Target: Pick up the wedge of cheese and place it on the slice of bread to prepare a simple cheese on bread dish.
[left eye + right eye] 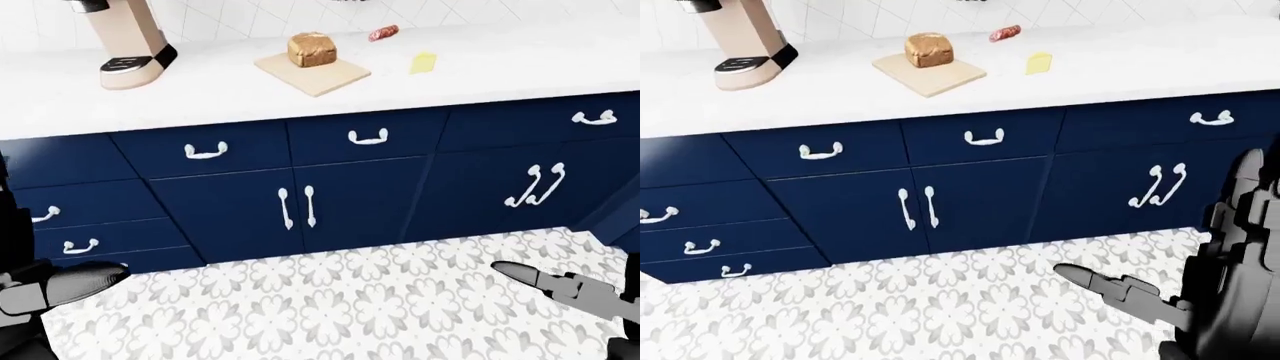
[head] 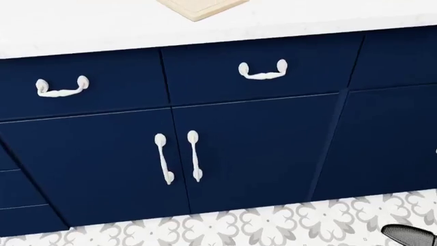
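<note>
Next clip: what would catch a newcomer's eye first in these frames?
The navy cabinets with white handles fill the middle of each view, under a white counter. On the counter's upper middle in the left-eye view sits the bread on a cutting board, with the yellow cheese to its right. Both hands, left hand and right hand, hang low over the patterned floor, holding nothing.
</note>
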### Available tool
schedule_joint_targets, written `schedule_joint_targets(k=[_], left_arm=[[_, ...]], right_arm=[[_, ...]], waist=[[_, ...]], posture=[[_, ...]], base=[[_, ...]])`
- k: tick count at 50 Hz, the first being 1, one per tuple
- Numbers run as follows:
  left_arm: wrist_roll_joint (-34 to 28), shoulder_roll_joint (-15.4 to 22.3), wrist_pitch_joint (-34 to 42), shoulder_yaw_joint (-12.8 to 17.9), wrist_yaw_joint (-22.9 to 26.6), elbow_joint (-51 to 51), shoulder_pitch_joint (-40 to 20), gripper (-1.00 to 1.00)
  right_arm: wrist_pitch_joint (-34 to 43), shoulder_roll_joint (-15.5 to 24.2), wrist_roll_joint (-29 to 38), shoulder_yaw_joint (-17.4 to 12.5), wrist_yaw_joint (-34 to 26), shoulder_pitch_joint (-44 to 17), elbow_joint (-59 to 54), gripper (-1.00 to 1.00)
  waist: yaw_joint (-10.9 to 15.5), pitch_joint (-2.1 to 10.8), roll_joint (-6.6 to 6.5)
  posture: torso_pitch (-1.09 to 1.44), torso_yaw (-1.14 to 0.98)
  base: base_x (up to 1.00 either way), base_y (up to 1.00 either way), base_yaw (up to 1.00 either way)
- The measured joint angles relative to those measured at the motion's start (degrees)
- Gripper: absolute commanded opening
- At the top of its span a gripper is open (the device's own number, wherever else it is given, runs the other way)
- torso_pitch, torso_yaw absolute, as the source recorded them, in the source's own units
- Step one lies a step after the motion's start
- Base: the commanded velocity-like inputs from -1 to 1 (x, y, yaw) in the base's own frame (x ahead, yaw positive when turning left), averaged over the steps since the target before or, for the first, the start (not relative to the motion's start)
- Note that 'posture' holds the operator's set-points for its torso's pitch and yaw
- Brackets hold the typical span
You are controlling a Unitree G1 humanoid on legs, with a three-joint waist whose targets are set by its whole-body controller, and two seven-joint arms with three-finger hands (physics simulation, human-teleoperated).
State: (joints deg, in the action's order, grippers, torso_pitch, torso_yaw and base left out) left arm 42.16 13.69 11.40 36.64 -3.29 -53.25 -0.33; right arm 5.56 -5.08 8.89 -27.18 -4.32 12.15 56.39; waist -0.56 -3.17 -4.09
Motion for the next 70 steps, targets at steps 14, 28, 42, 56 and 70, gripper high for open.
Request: schedule_joint_targets(k=[14,28,42,56,70], left_arm=[[0.05,-0.8,0.1,-0.42,-0.03,0.07,0.26,1.0],[-0.41,-0.63,-0.16,-0.07,0.36,0.76,0.43,1.0],[-1.12,-1.35,0.06,-1.38,0.82,0.72,0.58,1.0],[-1.16,-0.95,0.19,-0.06,0.17,1.25,0.84,1.0],[-1.08,-1.27,0.41,-0.66,0.54,0.3,0.99,1.0]], right_arm=[[1.63,1.67,7.67,3.49,0.65,-0.9,-1.58,1.0],[2.37,1.37,6.65,4.68,0.17,-0.97,-1.92,1.0],[2.59,1.85,6.68,3.98,-0.52,-0.66,-2.23,1.0],[2.39,1.64,6.38,5.77,-1.86,-0.66,-2.74,1.0],[2.38,1.77,6.29,5.05,-1.65,-0.44,-3.4,1.0]], waist=[[1.45,0.59,5.54],[0.92,0.34,0.13],[0.41,0.6,5.27],[2.0,0.58,0.58],[0.98,0.58,6.25]], posture=[[0.0,0.0],[0.0,0.0],[0.0,0.0],[0.0,0.0],[0.0,0.0]], base=[[0.27,0.0,0.0],[0.16,0.0,0.0],[0.06,0.0,0.0],[0.06,0.0,0.22],[0.07,0.0,0.29]])
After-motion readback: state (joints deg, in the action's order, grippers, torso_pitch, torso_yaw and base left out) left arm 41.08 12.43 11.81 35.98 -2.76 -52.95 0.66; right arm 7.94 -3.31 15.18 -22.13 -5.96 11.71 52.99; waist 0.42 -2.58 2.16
